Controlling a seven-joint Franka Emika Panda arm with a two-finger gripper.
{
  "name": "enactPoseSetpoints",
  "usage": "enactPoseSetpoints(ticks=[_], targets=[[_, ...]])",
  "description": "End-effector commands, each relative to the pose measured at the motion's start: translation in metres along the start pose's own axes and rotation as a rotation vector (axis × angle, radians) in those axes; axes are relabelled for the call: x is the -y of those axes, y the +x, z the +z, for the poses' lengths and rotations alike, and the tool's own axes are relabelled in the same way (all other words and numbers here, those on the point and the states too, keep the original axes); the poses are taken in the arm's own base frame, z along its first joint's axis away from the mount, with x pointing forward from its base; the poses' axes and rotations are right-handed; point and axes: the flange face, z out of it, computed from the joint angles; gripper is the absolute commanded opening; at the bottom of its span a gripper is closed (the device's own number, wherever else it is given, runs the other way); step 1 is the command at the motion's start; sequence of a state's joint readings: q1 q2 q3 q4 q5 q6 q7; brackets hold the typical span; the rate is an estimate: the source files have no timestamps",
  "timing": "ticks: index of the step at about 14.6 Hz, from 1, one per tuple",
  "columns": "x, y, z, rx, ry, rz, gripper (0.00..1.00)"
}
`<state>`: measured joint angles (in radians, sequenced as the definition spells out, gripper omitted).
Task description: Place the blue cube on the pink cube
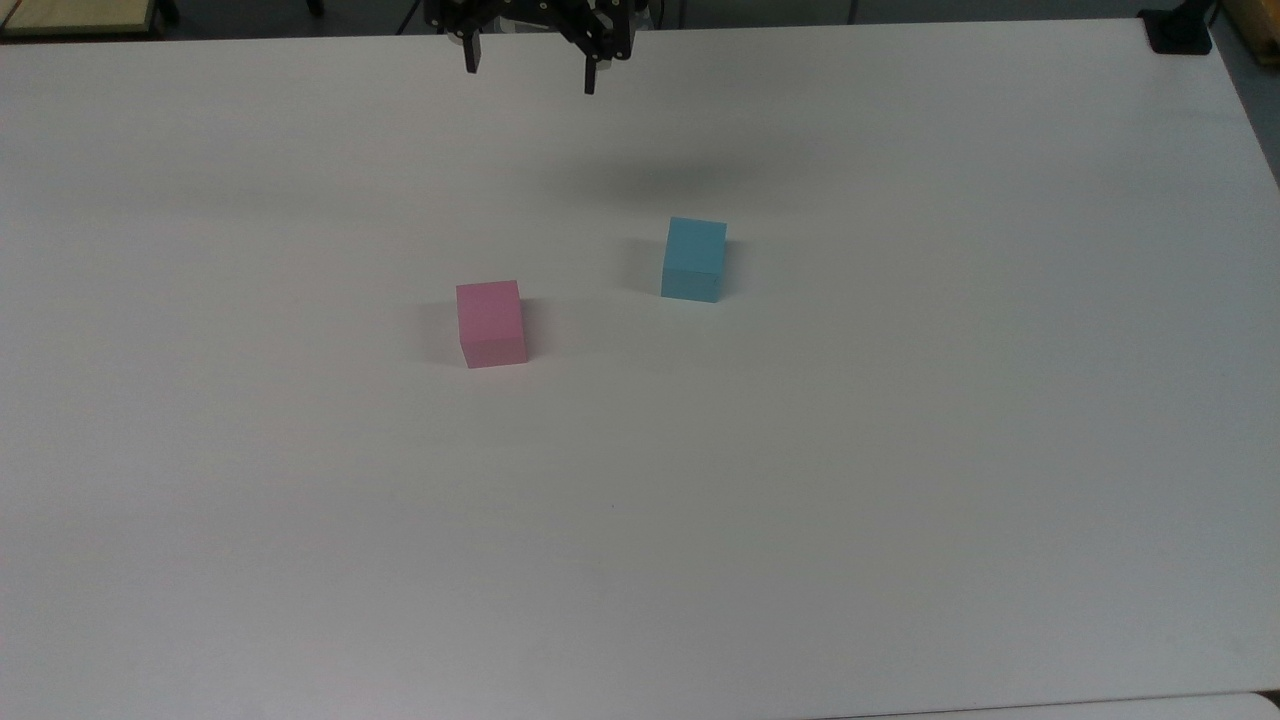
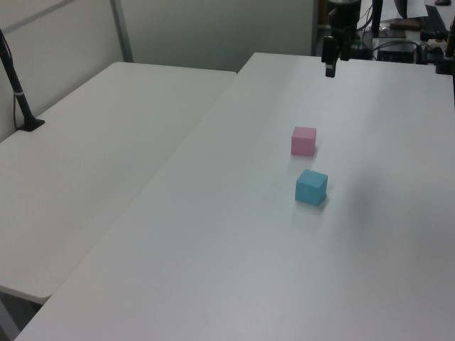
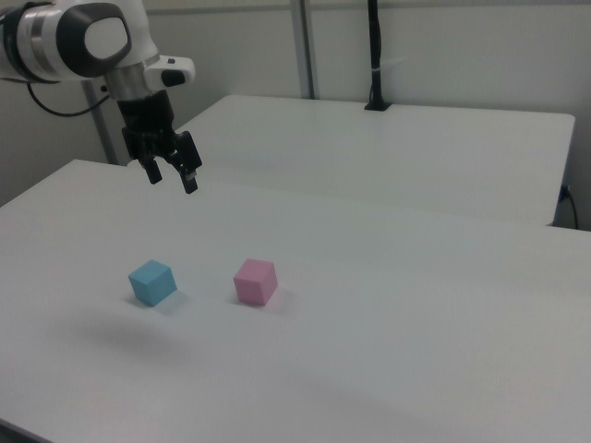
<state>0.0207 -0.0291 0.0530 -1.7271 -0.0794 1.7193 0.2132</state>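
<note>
Nearest the top view's camera lies bare tabletop, a broad white matte table [image 1: 640, 560] carrying two cubes, one of each colour. Going left to right in the top view, first comes the single small matte pastel pink cube [image 1: 491, 323], then the single small matte light blue cube [image 1: 693, 259], set a little farther back. They sit near each other but apart, both flat on the table, neither stacked. My two-finger black gripper [image 1: 530, 70] hangs above the far edge of the table, well apart from both cubes, my jaws spread wide and gripping nothing. In the right view my gripper [image 3: 170, 174] hovers above and behind the blue cube [image 3: 152, 281], with the pink cube [image 3: 255, 281] to the right view's right.
</note>
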Motion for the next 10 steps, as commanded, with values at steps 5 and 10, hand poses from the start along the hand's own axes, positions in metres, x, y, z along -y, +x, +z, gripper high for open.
enactPoseSetpoints(ticks=[5, 10], targets=[[-0.0232, 0.0003, -0.0092, 0.053, 0.038, -0.022, 1.0], [-0.0183, -0.0019, -0.0068, 0.071, 0.035, -0.033, 1.0]])
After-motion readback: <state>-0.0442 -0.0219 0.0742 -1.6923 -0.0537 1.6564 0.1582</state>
